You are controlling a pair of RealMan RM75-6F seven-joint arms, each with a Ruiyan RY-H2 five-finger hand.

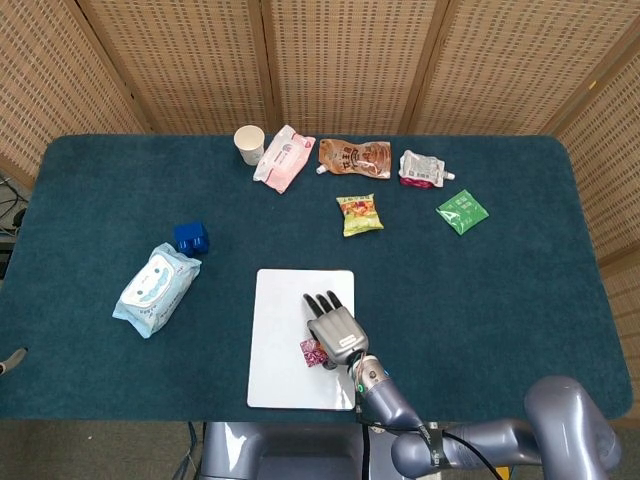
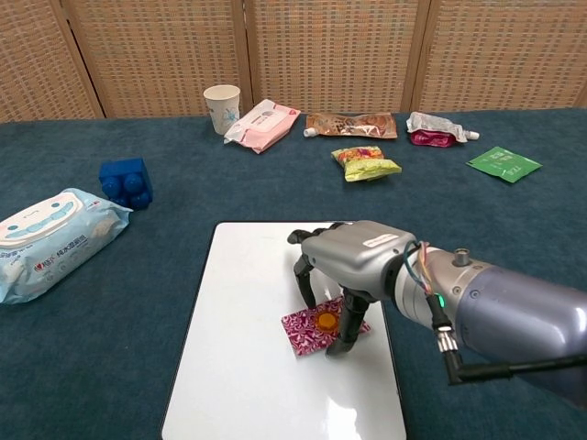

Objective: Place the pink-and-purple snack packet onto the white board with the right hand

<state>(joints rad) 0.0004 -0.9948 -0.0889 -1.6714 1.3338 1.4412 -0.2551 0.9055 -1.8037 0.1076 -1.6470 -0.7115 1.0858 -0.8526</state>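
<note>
The pink-and-purple snack packet (image 2: 301, 330) (image 1: 310, 352) lies flat on the white board (image 2: 237, 302) (image 1: 283, 310), near the board's right edge. My right hand (image 2: 356, 261) (image 1: 336, 326) hangs directly over the packet with its fingers apart and pointing down. Its fingertips (image 2: 343, 344) touch the packet and the board around it, and the hand hides most of the packet in the head view. The packet is not lifted. The tip of my left hand is at the left edge of the head view.
A blue-and-white wipes pack (image 1: 157, 288) and a blue block (image 1: 191, 237) sit left of the board. Along the far side lie a paper cup (image 1: 249, 143), a pink pack (image 1: 284, 157), a brown pouch (image 1: 354, 156), a yellow-green snack (image 1: 360, 214), a white pouch (image 1: 422, 168) and a green sachet (image 1: 462, 211).
</note>
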